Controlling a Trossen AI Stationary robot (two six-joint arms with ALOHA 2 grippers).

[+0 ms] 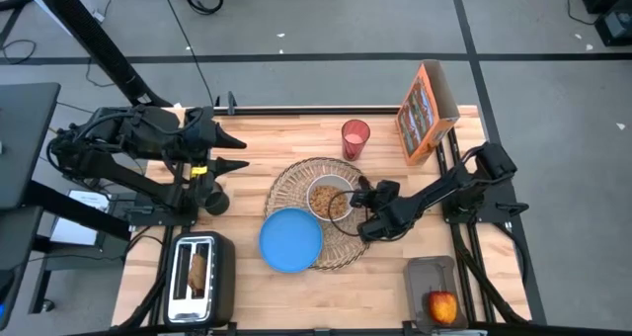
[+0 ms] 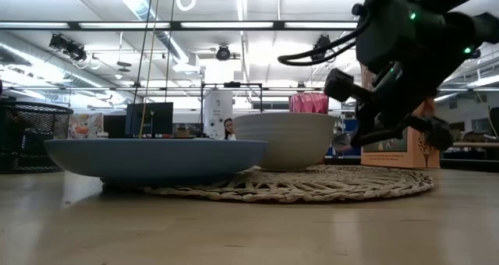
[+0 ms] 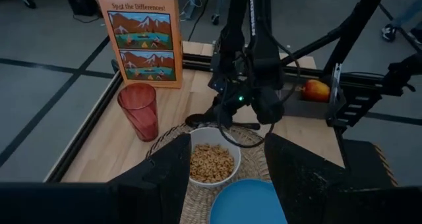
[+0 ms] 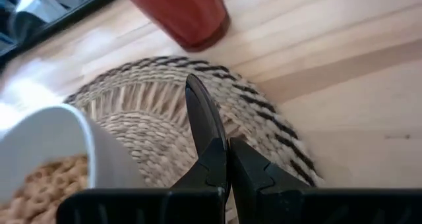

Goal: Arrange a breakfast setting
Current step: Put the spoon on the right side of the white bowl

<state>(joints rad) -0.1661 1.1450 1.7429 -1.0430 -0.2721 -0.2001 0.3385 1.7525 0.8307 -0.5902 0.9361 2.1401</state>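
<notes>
A white bowl [image 1: 331, 198] holding cereal stands on the round wicker placemat [image 1: 296, 178]. The blue plate [image 1: 291, 239] lies on the mat's near left part. The pink cup [image 1: 355, 138] and the orange cereal box [image 1: 427, 114] stand at the far side. Toast [image 1: 197, 272] sticks out of the toaster, and the apple [image 1: 443, 305] lies in a grey tray. My right gripper [image 1: 361, 193] is just right of the bowl, shut on a slim dark spoon [image 4: 201, 115]. My left gripper [image 1: 237, 151] waits open and empty at the table's left. My right gripper pinches the spoon between its two fingers, about mid-length [image 3: 227, 123]; the fingers hide the exact spot. The fingers slant down from the table's right and lie across the spoon. The spoon is about level, one end [image 4: 191, 82] toward the cup, a little above the placemat.
A black toaster [image 1: 200, 277] stands at the near left corner. The grey tray [image 1: 434, 282] is at the near right. Bare wood lies between the mat and the left arm, and right of the mat below the cereal box.
</notes>
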